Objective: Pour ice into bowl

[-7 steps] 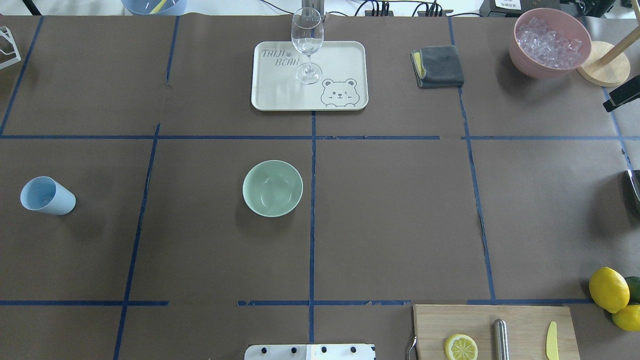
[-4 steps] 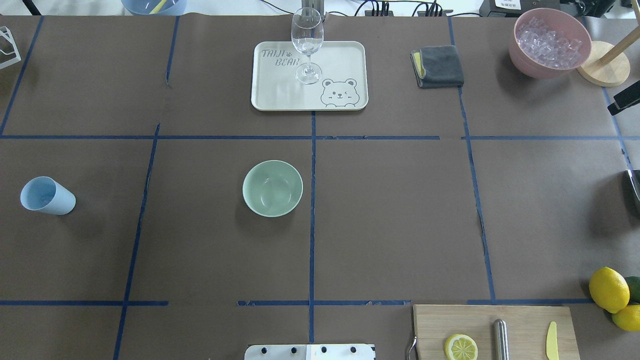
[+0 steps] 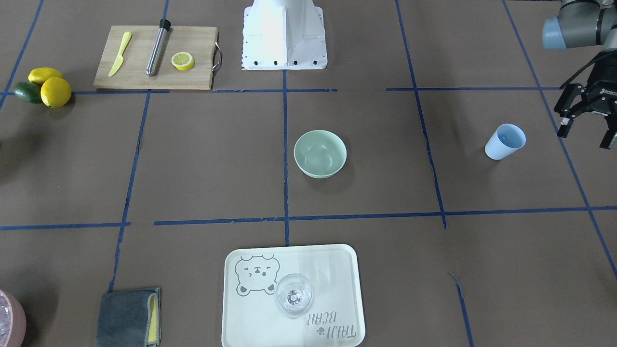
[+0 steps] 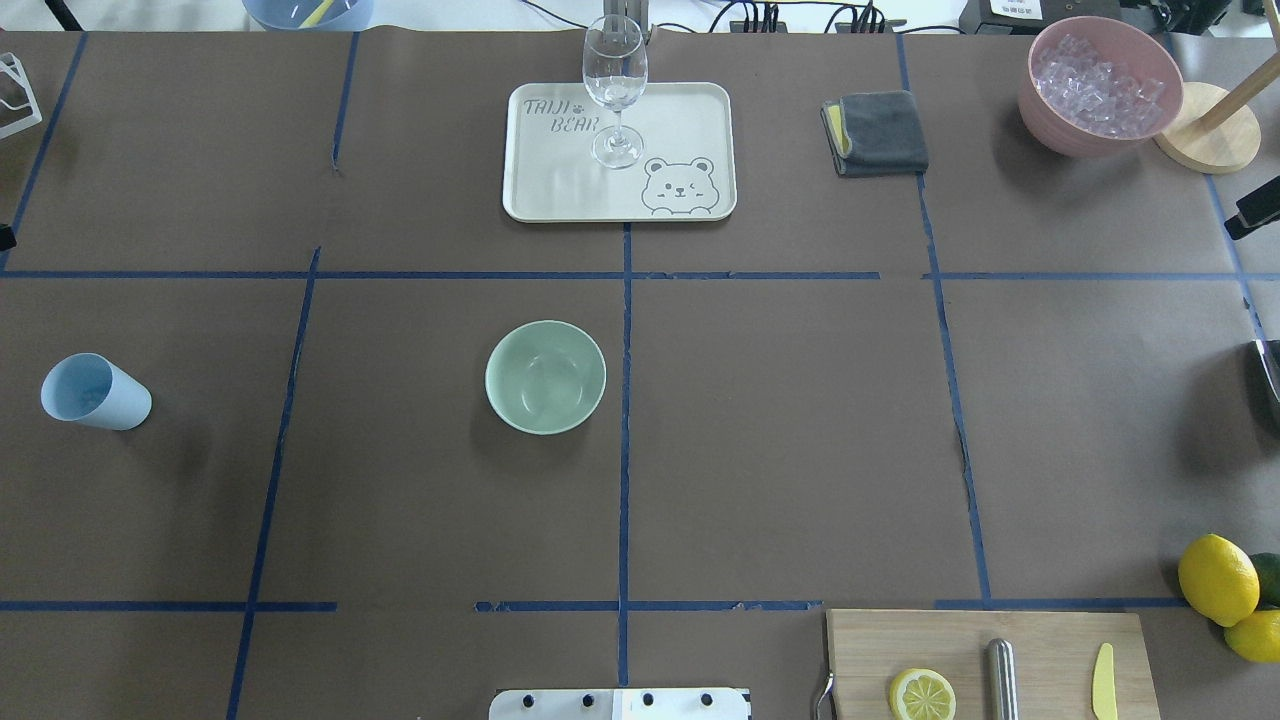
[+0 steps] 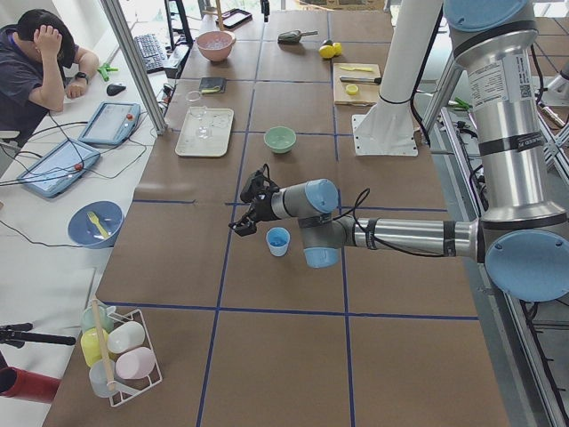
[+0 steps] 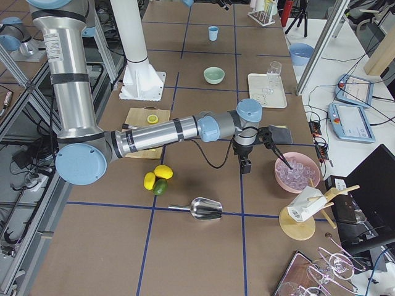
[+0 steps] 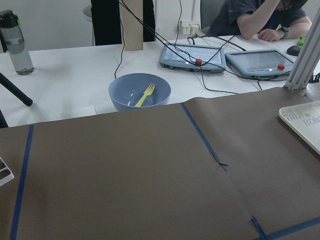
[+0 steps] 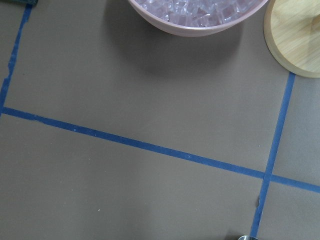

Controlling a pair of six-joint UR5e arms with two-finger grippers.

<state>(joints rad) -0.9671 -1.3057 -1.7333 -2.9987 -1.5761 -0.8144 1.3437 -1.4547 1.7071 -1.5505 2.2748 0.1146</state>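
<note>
Ice (image 4: pixel 1098 75) heaped in the pink container (image 4: pixel 1050 125) at the far right corner, while the mint bowl (image 4: pixel 545 376) mid-table and the blue cup (image 4: pixel 95 392) stand empty and unmoved; left gripper (image 3: pixel 585 134) spread wide, empty, near the cup; right gripper (image 6: pixel 265 153) beside the ice, also spread wide, its overhead sliver shifted nearer than before.

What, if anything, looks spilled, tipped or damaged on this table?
Nothing spilled or tipped: the ice sits all in the pink bowl, the blue cup stands upright. Only the brown paper shows a small tear by a tape line.
</note>
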